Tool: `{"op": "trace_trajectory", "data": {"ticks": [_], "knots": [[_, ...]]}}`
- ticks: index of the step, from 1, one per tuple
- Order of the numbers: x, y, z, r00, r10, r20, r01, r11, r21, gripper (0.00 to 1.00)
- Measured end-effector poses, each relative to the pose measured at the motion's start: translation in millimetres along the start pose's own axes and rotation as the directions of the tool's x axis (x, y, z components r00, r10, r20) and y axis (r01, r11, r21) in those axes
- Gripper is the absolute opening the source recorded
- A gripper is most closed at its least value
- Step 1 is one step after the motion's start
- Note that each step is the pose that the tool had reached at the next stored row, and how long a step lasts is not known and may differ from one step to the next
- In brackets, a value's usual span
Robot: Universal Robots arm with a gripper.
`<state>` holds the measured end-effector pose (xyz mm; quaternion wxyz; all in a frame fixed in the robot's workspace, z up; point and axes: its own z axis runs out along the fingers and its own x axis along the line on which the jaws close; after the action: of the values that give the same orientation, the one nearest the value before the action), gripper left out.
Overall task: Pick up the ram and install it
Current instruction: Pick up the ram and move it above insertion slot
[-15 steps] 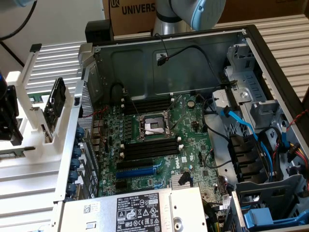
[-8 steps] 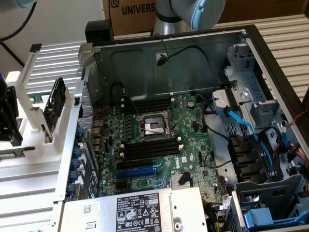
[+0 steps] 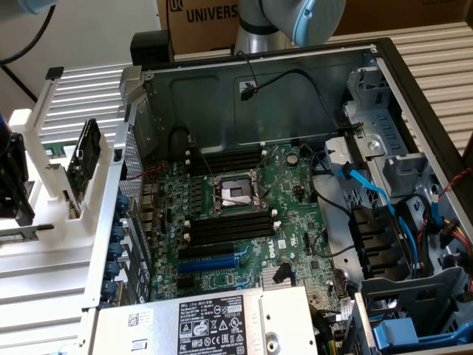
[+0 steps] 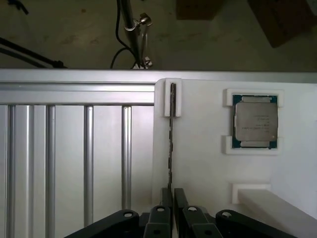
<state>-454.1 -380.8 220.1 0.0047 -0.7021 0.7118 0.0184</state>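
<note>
The ram (image 4: pixel 171 139) is a thin dark stick standing on edge in a white holder (image 4: pixel 203 153), its far end in a white bracket. My gripper (image 4: pixel 172 194) sits over its near part. The black fingers are slightly open above the stick, so the gripper is not yet shut on the ram, which rests in the holder. In the exterior view the gripper's dark body (image 3: pixel 13 177) hangs at the left edge over the white rack (image 3: pixel 55 148). A dark board (image 3: pixel 85 155) stands on edge there. I cannot tell whether it is the same stick.
A processor (image 4: pixel 255 121) lies in its own white frame beside the ram. The open computer case (image 3: pixel 384 81) fills the exterior view's right, with black memory slots (image 3: pixel 225 225), a blue slot (image 3: pixel 211 260), loose cables and a power supply (image 3: pixel 214 325). Slatted aluminium table (image 4: pixel 69 163) borders the holder.
</note>
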Motion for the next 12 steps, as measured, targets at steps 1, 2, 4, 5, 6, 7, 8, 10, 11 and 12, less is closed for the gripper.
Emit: {"op": "trace_trajectory", "data": {"ticks": [1,2,4,5,6,7,8,10,11,12], "knots": [[0.0,-0.4,-0.1,1.0,0.0,-0.0001,0.0,1.0,-0.0003,0.18],[0.7,-4.0,-0.2,1.0,0.0,-0.0001,0.0,1.0,-0.0026,0.18],[2.0,-7.7,-0.2,1.0,0.0,0.0,0.0,1.0,-0.0069,0.18],[2.3,-8.6,-0.3,1.0,0.0,-0.0001,0.0,1.0,-0.0084,0.18],[2.3,-8.9,-0.2,1.0,0.0,0.0,0.0,1.0,-0.0087,0.18],[2.4,-9.0,-0.2,1.0,0.0,0.0,0.0,1.0,-0.0088,0.18],[2.4,-9.0,-0.3,1.0,0.0,-0.0001,0.0,1.0,-0.009,0.18],[2.4,-9.0,-0.3,1.0,0.0,0.0,0.0,1.0,-0.0089,0.18],[2.4,-9.1,-0.3,1.0,0.0,-0.0001,0.0,1.0,-0.0089,0.18],[2.4,-9.1,-0.3,1.0,0.0,-0.0001,0.0,1.0,-0.0089,0.18]]}}
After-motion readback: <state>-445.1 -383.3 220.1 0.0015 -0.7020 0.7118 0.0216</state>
